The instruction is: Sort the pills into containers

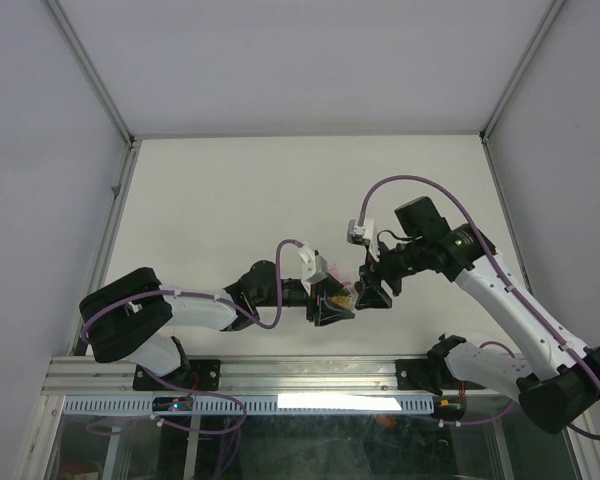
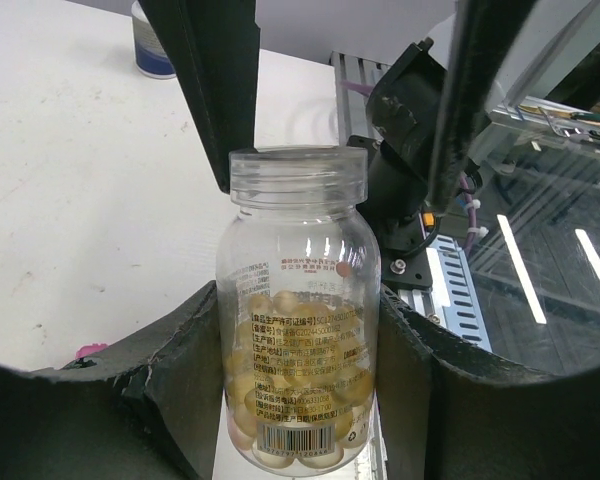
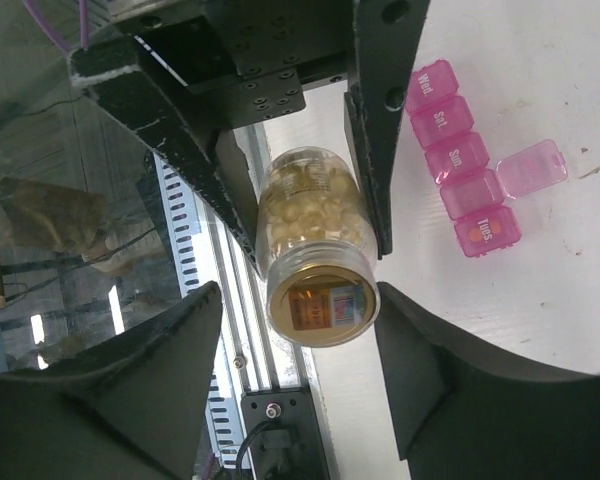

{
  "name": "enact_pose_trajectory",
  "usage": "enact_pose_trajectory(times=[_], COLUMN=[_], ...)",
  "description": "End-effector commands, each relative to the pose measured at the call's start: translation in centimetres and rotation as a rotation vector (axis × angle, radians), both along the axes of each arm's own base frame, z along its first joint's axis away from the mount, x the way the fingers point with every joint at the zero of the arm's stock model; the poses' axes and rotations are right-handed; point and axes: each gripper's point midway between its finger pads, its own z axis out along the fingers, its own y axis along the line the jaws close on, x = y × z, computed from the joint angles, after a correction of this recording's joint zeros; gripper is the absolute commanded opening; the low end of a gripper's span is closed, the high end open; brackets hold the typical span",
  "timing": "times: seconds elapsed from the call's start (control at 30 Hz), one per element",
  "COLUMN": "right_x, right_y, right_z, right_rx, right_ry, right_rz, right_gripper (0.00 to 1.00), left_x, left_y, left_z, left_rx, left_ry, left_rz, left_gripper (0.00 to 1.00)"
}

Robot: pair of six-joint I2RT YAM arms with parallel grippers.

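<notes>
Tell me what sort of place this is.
Probably a robotics lab test cell: two robot arms bolted to an aluminium rail at the edge of a white table walled by plain panels, with a pill bottle and a magenta pill organizer as props.

The containers (image 3: 460,160) bear lids reading Wed., Sat., Sun., Tues.; bottle (image 2: 300,340) label unreadable.

Magenta containers (image 3: 458,160) flat, one lid (image 3: 533,167) open.

Your white table (image 3: 550,300), a magenta pill strip (image 3: 458,160) lying flat on it, five compartments in a row, one lid flipped open, a small blue-and-white cylinder (image 2: 150,45) standing upright elsewhere on it.
</notes>
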Motion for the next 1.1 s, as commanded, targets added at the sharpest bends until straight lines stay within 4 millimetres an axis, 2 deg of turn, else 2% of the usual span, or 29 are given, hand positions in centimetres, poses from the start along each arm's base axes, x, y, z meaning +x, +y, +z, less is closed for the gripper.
enact_pose_trajectory(times=[0.0,0.2,0.4,0.5,0.57,0.7,0.73,0.87,0.97,1.07], right_x=[0.5,0.3,-1.0,-1.8,-2.2,-1.1,-0.6,1.2,1.0,0.9], right_y=[0.7,0.8,0.7,0.2,-0.2,-0.9,-0.9,0.0,0.3,0.2], right_z=[0.8,1.0,1.4,1.6,1.6,0.6,0.4,0.9,1.1,0.7], right_rx=[0.037,0.052,0.103,0.134,0.152,0.125,0.111,0.114,0.138,0.135], right_ry=[0.002,-0.006,-0.086,-0.206,-0.319,-0.580,-0.634,-0.717,-0.688,-0.682], right_rz=[-0.020,0.000,0.154,0.305,0.420,0.641,0.686,0.699,0.689,0.666], right_gripper=[0.60,0.36,0.21,0.13,0.13,0.11,0.01,0.00,0.01,0.06], left_x=[-0.1,-0.2,-0.6,-1.0,-1.4,-1.8,-1.9,-1.9,-1.9,-1.8], left_y=[0.0,-0.1,-0.1,-0.2,-0.2,-0.5,-0.7,-1.1,-0.9,-0.8], left_z=[2.6,2.6,2.5,2.1,1.8,1.2,1.1,0.7,0.7,0.7], left_rx=[-0.073,-0.072,-0.069,-0.060,-0.052,-0.039,-0.036,-0.028,-0.029,-0.034], left_ry=[-0.034,-0.036,-0.030,-0.021,-0.015,0.000,0.006,0.013,0.008,-0.002], left_rz=[0.009,0.009,-0.014,-0.042,-0.061,-0.098,-0.106,-0.120,-0.115,-0.108], left_gripper=[0.00,0.00,0.00,0.00,0.00,0.00,0.00,0.00,0.00,0.00])
